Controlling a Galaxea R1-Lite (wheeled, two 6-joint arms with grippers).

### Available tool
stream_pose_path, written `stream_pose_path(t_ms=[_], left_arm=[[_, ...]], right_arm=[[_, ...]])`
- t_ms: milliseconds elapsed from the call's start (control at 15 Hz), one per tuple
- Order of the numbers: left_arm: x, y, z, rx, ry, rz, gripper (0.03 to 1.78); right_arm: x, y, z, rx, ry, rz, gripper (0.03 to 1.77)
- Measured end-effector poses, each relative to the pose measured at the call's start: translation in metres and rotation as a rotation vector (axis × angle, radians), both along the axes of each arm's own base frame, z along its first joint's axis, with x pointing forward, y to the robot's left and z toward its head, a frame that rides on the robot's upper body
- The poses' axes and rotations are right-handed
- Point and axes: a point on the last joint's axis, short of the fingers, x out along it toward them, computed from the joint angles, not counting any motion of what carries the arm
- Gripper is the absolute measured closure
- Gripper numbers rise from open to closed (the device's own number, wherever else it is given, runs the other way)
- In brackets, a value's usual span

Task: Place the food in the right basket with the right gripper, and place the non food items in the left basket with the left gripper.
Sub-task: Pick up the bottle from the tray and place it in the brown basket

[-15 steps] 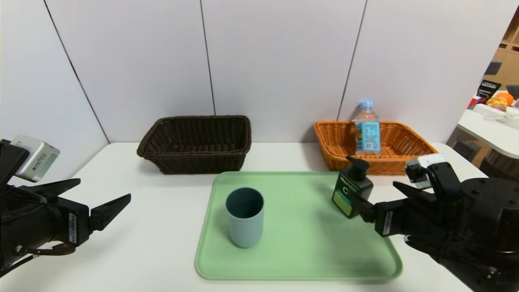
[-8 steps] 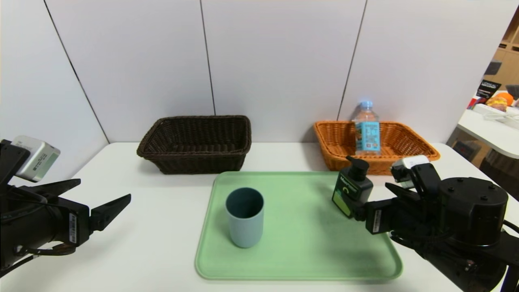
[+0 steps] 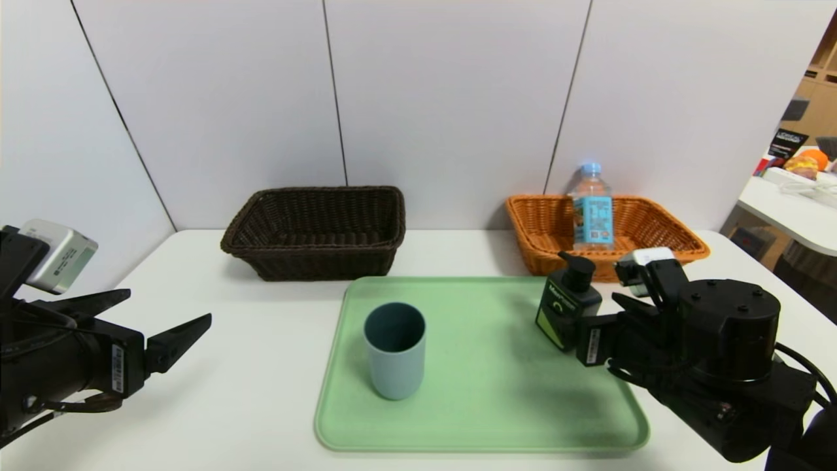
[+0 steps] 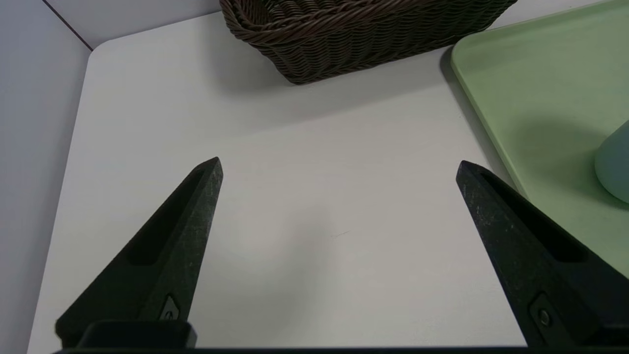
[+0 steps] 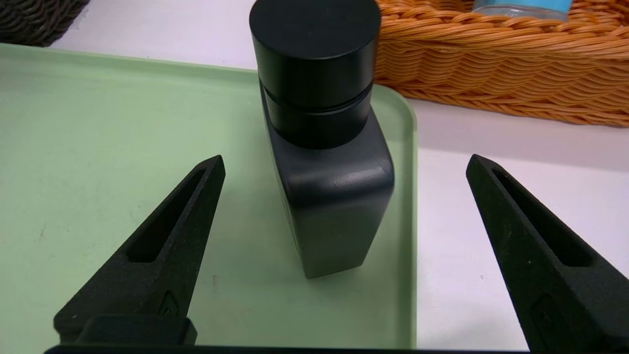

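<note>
The food, a clear water bottle [image 3: 592,209] with a blue label, stands inside the right basket [image 3: 660,229], the orange one. The non food items are on the green tray [image 3: 484,405]: a black pump bottle [image 3: 566,304] at its far right corner and a blue-grey cup [image 3: 394,350] toward its left. My right gripper [image 3: 598,320] is open just in front of the pump bottle [image 5: 329,162], fingers spread to either side without touching it. My left gripper [image 3: 167,305] hangs open over bare table left of the tray, holding nothing. The left basket [image 3: 314,232], dark brown, holds nothing.
Both baskets stand against the white back wall. The table's back left corner lies ahead of the left gripper [image 4: 339,163], with the brown basket [image 4: 354,34] to the right of it. A second table with clutter [image 3: 798,190] is at the far right.
My right arm has moved left and forward, bringing its open gripper closer to the pump bottle. The left arm and all objects have stayed put.
</note>
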Motion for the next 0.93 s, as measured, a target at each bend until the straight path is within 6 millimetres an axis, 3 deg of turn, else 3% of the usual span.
stream_pose_path(t_ms=[533,933], left_arm=[[0.003,0.0,-0.001,0.001,0.005,0.001,0.12],[0.007,-0.001,-0.002,0.003,0.017,0.002,0.12]], right_arm=[[0.012,0.006,-0.013,0.003,-0.019,-0.015,0.1],[0.012,0.001,-0.012,-0.001,-0.023,-0.032,0.1]])
